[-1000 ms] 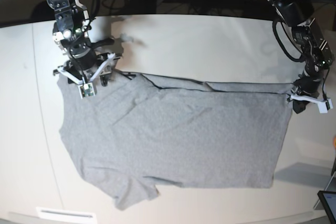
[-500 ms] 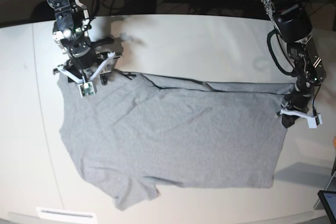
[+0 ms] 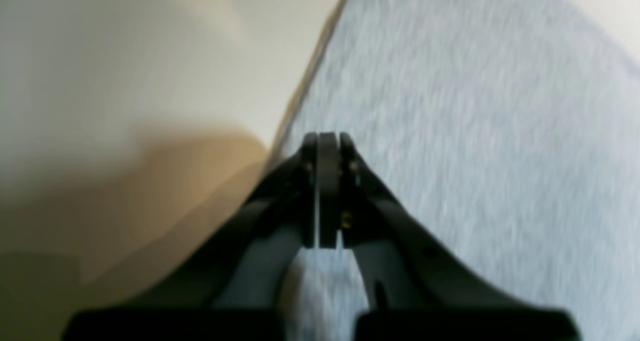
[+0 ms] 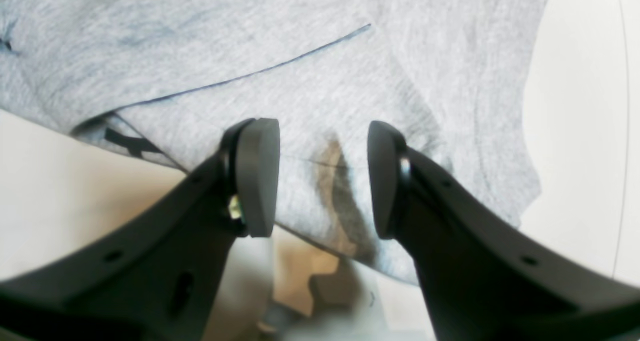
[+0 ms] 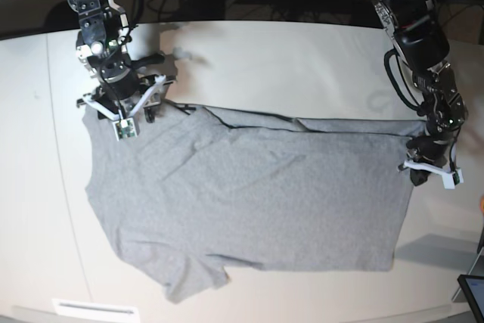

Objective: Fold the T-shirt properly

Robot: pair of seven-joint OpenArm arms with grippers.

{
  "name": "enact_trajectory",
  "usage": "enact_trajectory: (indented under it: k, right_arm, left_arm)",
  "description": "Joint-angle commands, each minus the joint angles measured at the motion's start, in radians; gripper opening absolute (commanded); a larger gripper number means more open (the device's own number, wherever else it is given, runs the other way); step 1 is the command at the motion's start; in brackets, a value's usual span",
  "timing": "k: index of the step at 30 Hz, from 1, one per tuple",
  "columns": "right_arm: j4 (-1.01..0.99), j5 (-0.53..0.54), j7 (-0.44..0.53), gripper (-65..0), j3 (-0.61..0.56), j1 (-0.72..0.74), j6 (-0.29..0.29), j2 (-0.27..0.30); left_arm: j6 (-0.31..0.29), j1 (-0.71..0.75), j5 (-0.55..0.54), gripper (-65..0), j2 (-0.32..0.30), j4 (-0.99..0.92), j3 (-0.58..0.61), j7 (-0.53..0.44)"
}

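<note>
T-shirt (image 5: 249, 202) is lying flat on bench (image 5: 302, 66), long axis running L–R between arms: L claw (image 5: 421, 169) pressed together at hem edge, R claw (image 5: 121, 115) hovering spread over shoulder.

The T-shirt (image 5: 249, 202) is heather grey, short-sleeved, and lies spread flat on the table (image 5: 287, 66), plain side up. Its upper long edge is folded over into a narrow band running across the cloth. One sleeve sticks out at the lower corner nearest the table's front edge. In the right wrist view a sliver of black lettering peeks from under a turned edge of the T-shirt (image 4: 320, 81). Light wrinkles cross its middle.
</note>
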Motion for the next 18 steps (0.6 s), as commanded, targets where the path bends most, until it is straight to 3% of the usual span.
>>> enact_trajectory:
  k: [1, 4, 11, 15, 18]
  right_arm:
    - [0.015, -0.003, 0.018, -37.9, 0.002, 0.010, -0.004, 0.003]
    - [0.015, -0.003, 0.018, -37.9, 0.002, 0.004, -0.004, 0.003]
    - [0.016, -0.003, 0.018, -37.9, 0.002, -0.005, -0.004, 0.003]
    - [0.015, -0.003, 0.018, -37.9, 0.000, -0.005, -0.004, 0.003]
    - [0.015, -0.003, 0.018, -37.9, 0.000, -0.005, -0.004, 0.003]
  left_arm:
    - [0.023, -0.032, -0.013, -65.0, -0.021, 0.011, -0.003, -0.032]
    - [0.069, -0.037, -0.013, -65.0, -0.024, 0.003, -0.003, -0.033]
    - [0.069, -0.066, -0.013, -65.0, -0.023, 0.008, 0.006, -0.028]
    - [0.067, -0.009, -0.021, -65.0, -0.020, 0.083, 0.008, -0.009]
    - [0.067, 0.058, -0.024, -56.6, -0.015, 0.218, -0.003, 0.080]
